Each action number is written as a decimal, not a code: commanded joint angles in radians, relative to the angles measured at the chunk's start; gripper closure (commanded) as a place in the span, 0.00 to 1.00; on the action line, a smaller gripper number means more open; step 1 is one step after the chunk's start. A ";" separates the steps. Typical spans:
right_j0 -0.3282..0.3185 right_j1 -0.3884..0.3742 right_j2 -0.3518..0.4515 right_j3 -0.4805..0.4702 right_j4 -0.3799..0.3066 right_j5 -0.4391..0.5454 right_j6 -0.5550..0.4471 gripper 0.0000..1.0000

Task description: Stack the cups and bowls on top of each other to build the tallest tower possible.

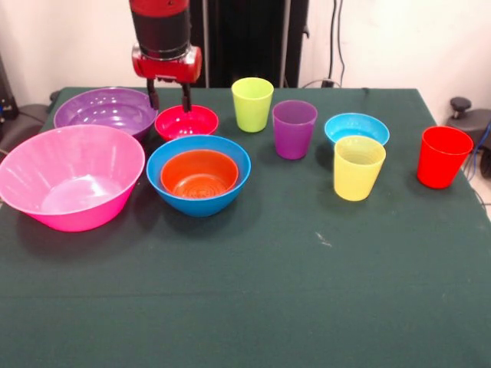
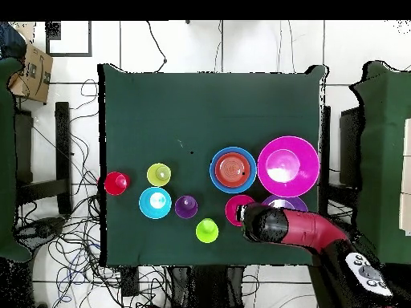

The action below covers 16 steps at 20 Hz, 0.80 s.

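Observation:
My gripper (image 1: 169,98) is open, low over the far rim of the small red bowl (image 1: 186,122); one fingertip (image 1: 186,100) is at that rim, the other beside the large purple bowl (image 1: 103,111). The orange bowl (image 1: 199,173) sits nested in the medium blue bowl (image 1: 233,152). The very large pink bowl (image 1: 69,178) stands at the left. The lime green cup (image 1: 252,103), purple cup (image 1: 294,129), yellow cup (image 1: 358,167) and red cup (image 1: 443,156) stand upright and apart, with the light blue bowl (image 1: 357,126) behind the yellow cup. In the overhead view the arm (image 2: 277,227) covers most of the purple bowl (image 2: 299,202).
The green tablecloth (image 1: 268,291) spreads in front of the objects. Black cables and the robot pedestal are behind the table's far edge. A chair (image 1: 468,115) stands at the right. The overhead view shows cables and a cardboard box (image 2: 32,72) on the floor.

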 commanded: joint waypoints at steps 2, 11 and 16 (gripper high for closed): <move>-0.022 0.058 0.082 -0.074 -0.067 -0.032 -0.039 0.00; -0.028 -0.017 0.099 -0.052 -0.040 0.042 -0.059 0.00; -0.029 -0.044 0.104 -0.048 -0.027 0.072 -0.068 0.00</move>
